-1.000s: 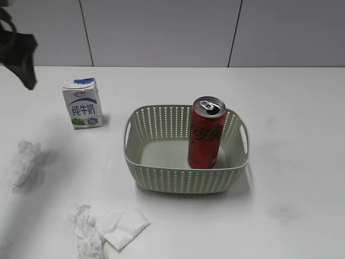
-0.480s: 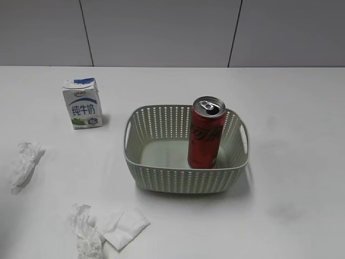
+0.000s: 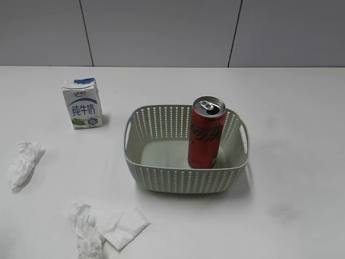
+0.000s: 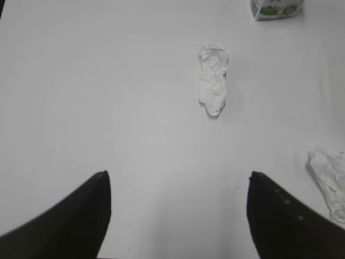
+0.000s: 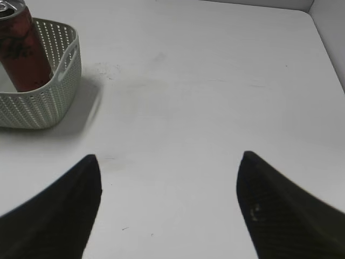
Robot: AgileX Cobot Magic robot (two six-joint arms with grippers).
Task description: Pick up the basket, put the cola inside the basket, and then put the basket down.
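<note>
The pale green basket rests on the white table in the middle of the exterior view. The red cola can stands upright inside it at its right end. Both show at the top left of the right wrist view, the basket and the can. My right gripper is open and empty above bare table, right of the basket. My left gripper is open and empty above bare table. Neither arm shows in the exterior view.
A white-and-blue milk carton stands at the back left; its bottom shows in the left wrist view. Crumpled tissues lie at the left and front left; the left wrist view shows one ahead and another at right.
The left arm, seen at the top left a second ago, has withdrawn out of the exterior view. The basket and can have not moved.
</note>
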